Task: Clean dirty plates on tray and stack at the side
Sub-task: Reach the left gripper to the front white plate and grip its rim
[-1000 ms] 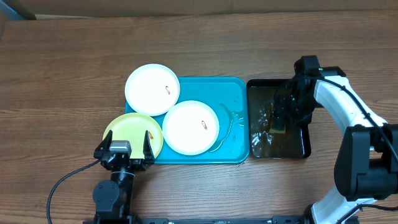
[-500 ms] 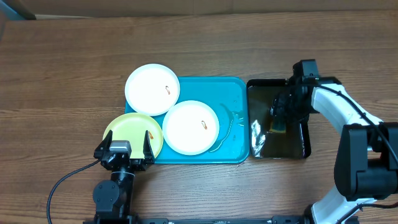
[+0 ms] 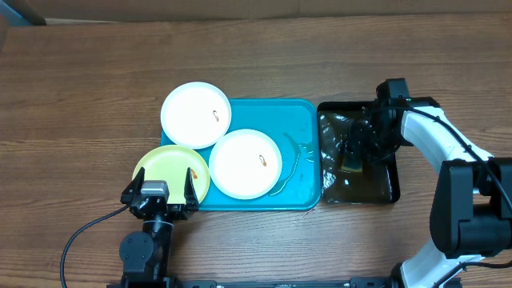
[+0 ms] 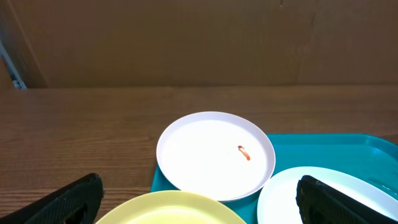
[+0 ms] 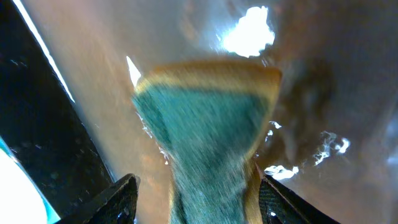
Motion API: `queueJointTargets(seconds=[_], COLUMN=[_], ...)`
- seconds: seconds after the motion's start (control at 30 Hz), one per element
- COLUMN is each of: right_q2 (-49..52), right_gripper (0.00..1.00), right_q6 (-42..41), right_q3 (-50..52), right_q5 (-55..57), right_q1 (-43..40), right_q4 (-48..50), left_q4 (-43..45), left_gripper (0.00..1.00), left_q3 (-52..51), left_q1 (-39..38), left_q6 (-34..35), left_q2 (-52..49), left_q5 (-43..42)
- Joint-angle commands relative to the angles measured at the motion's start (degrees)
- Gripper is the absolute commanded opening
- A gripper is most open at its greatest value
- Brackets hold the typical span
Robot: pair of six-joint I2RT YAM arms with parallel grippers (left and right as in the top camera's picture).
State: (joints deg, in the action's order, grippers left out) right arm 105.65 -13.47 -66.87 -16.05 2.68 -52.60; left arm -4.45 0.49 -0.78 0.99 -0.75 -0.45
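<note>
Dipping into the black tray (image 3: 360, 200), right hand (image 5: 199, 196) has its open fingers around a sponge (image 5: 205, 137).

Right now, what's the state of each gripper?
Left gripper: open, empty.
Right gripper: fingers partly open around the green sponge, in the black tray.

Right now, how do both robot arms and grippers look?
The left arm is black with a black cable; the left gripper is black with a grey block. The right arm has curved white shells and black joints; the right gripper is black.
</note>
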Motion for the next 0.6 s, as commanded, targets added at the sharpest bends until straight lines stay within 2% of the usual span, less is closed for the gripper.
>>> queueJointTargets(seconds=[0.0,0.07,0.1,0.17,0.23,0.37,0.47,0.57], right_q2=[-0.1,-0.1,-0.1,-0.1,-0.1,-0.1,-0.1,-0.1], right_gripper=[0.64,0.66,0.71,0.89,1.00,1.00,1.00,1.00], right_q6=[0.1,0.1,0.1,0.2,0.1,0.1,0.1,0.1], right_q3=[-1.5,-1.5,-1.5,-1.5,-1.5,-1.5,-1.5,-1.5], right_q5=[1.0,1.0,1.0,1.0,1.0,1.0,1.0,1.0], right_q1=[-0.1,-0.1,-0.1,-0.1,-0.1,-0.1,-0.1,-0.1], right_q4=[-1.7,-2.7,-3.1,-4.1,-4.8,-4.7,-4.7,-4.2], left_q4=[0.0,0.6,1.7,6.4,9.1,6.1,7.2,8.0], left_gripper=[1.00,1.00,1.00,1.00,1.00,1.00,1.00,1.00], left_q3=[-0.2,-0.2,-0.2,-0.2,-0.2,-0.2,-0.2,0.1], left_q1=[0.0,0.0,0.0,0.0,0.0,0.0,0.0,0.0], left_q6=[-1.2,-2.5,-4.4,-7.8,-7.8,-7.8,-7.2,-2.3], left_q2=[0.4,0.4,0.4,0.4,0.4,0.4,0.4,0.4], left_q5=[-0.2,0.6,2.3,6.3,6.8,6.7,5.1,-5.7])
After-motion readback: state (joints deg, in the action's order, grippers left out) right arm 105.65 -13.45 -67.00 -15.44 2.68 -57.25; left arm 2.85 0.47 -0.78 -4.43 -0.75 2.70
